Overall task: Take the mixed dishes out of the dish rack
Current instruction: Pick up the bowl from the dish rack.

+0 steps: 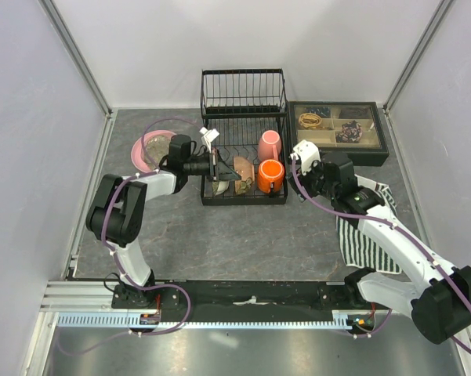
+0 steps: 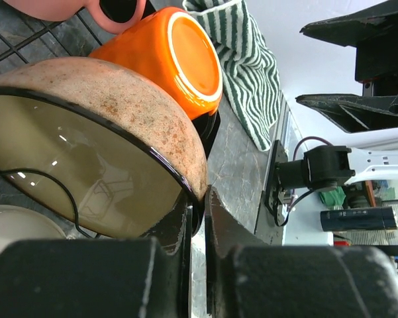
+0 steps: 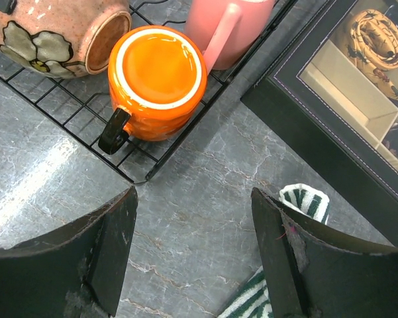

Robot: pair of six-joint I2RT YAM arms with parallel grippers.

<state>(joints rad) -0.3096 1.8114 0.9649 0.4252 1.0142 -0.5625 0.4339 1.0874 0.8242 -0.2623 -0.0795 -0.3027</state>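
pink mug (image 2: pixel 53 8) cropped at top, pale bowl (image 2: pixel 13 228) cropped

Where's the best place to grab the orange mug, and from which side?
Probably the black handle, from above at the dish rack's near edge. The orange mug stands base up, so there's no open rim to pinch, and the handle juts out toward that edge.

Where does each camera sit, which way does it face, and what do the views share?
Top external: above and behind the arm bases, looking down on the dish rack; both arms show.
Left wrist: on the left arm, looking sideways along the rack; left gripper shut on the brown bowl rim.
Right wrist: on the right arm, looking down at the orange mug; open right gripper shows.
Shared: all three show the orange mug and brown bowl.
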